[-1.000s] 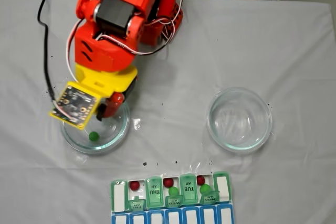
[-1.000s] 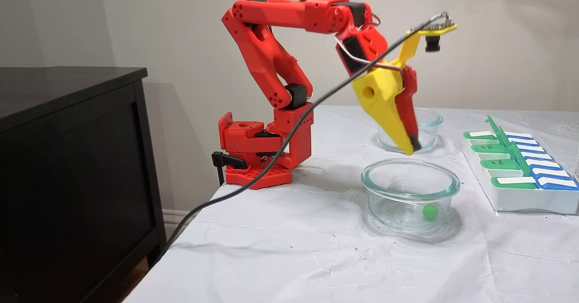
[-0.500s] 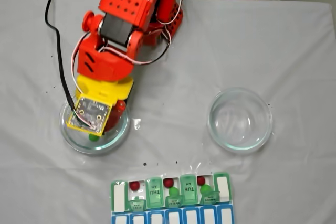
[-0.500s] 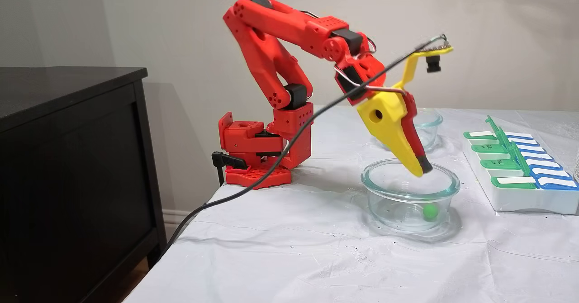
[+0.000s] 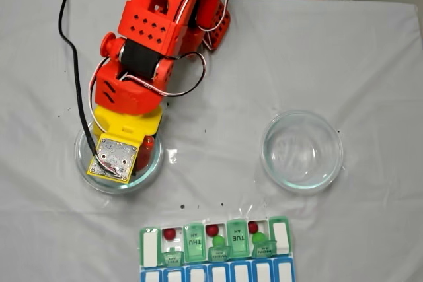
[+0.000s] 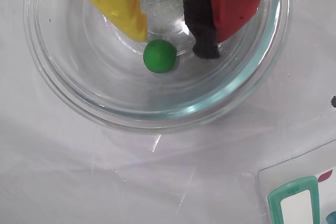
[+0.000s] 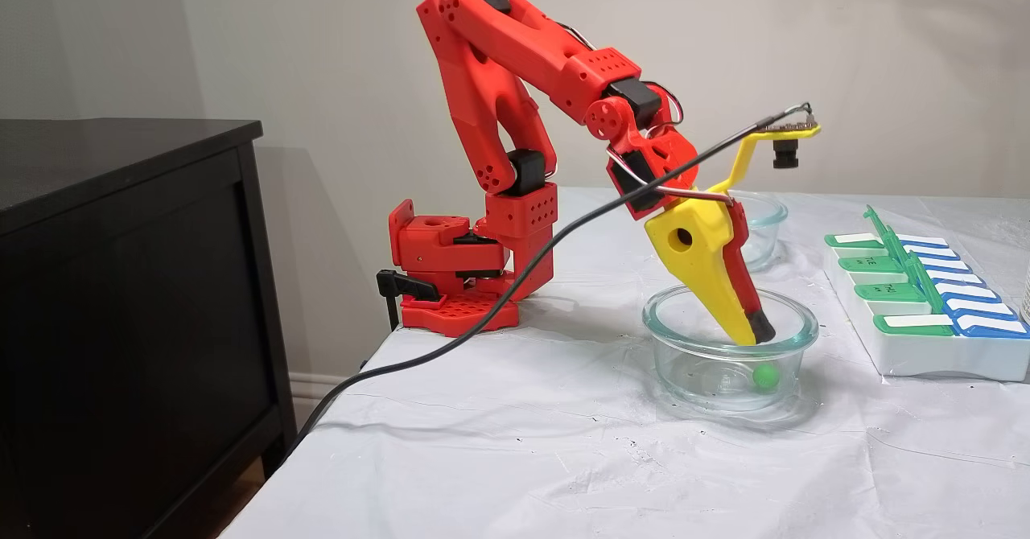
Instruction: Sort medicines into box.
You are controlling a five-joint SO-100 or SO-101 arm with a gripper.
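Note:
One green medicine (image 6: 160, 56) lies on the bottom of a clear glass dish (image 6: 68, 93). My gripper (image 6: 173, 43) is open inside that dish. Its yellow finger (image 6: 126, 9) and its red finger with a black pad (image 6: 202, 30) hang just above the ball, one on each side. From the side, the gripper (image 7: 756, 334) dips below the dish rim, above the green medicine (image 7: 765, 375). The box (image 5: 151, 247) holds three red balls (image 5: 170, 234) (image 5: 212, 230) (image 5: 252, 227) and two green ones (image 5: 219, 240) (image 5: 258, 237) in its green row.
A second glass dish (image 5: 302, 151) stands to the right in the top-down fixed view, with nothing in it. A black cable (image 5: 71, 64) runs from the wrist camera over the white cloth. The box (image 7: 925, 354) has several lids raised. A dark cabinet (image 7: 121, 281) stands beside the table.
My gripper has come down from above the rim into the dish and shifted over the green ball. The ball and the box have not moved.

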